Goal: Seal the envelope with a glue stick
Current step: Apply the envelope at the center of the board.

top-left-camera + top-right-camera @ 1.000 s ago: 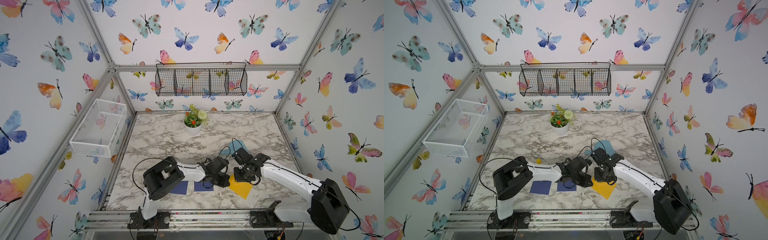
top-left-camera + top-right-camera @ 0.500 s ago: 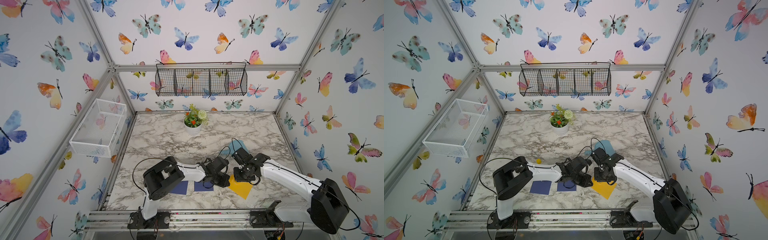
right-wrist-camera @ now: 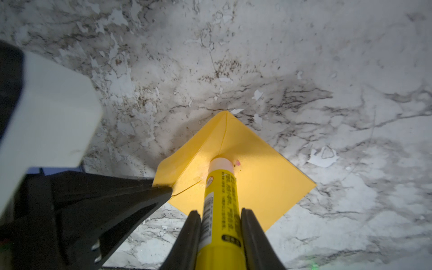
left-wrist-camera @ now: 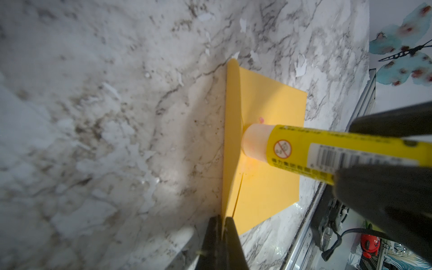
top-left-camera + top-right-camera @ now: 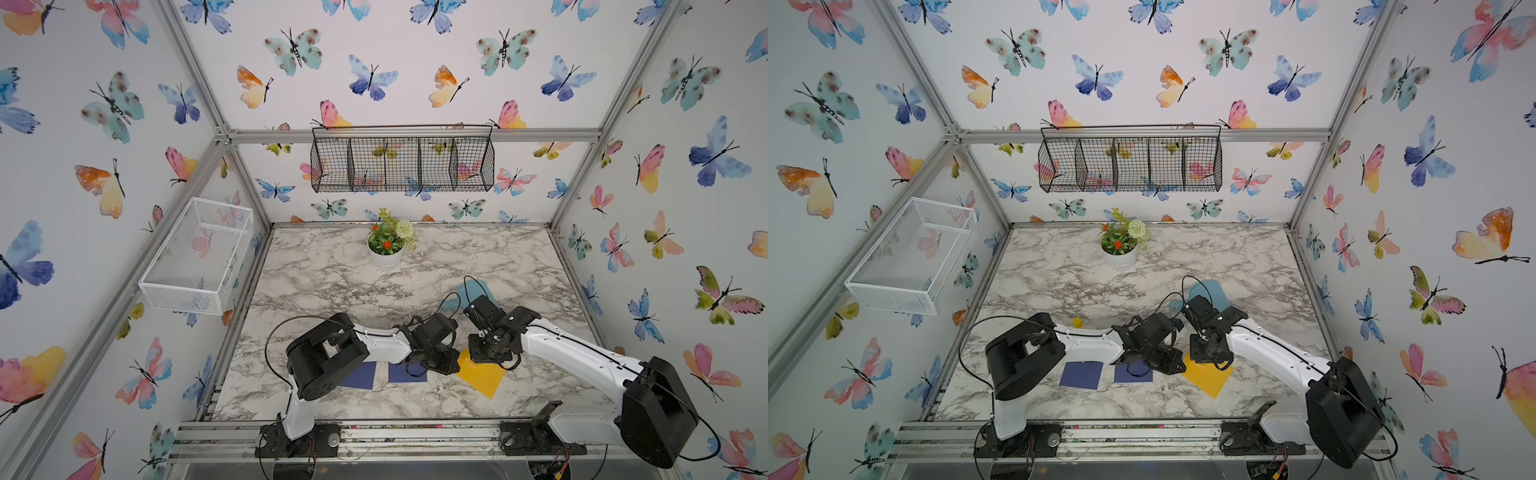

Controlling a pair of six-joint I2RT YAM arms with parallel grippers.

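Yellow envelope lay on the table; my left claw pinched its raised flap, my right claw clamped the glue stick, whose white tip touched the paper under that flap.

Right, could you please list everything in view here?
yellow paper envelope: one, yellow, table front, flap raised
yellow cylindrical glue stick: one, yellow, tip at envelope's fold
small yellow cap: one, yellow, table beside left arm
navy square papers: two, navy, beside envelope
light blue paper: one, blue, under right arm
potted plant in white pot: one, green, table back
black wire basket: one, black, back wall
white mesh basket: one, white, left wall
marble-patterned table: one, grey-white, underneath
left claw: one, black, shut on envelope flap
right claw: one, black, shut on glue stick
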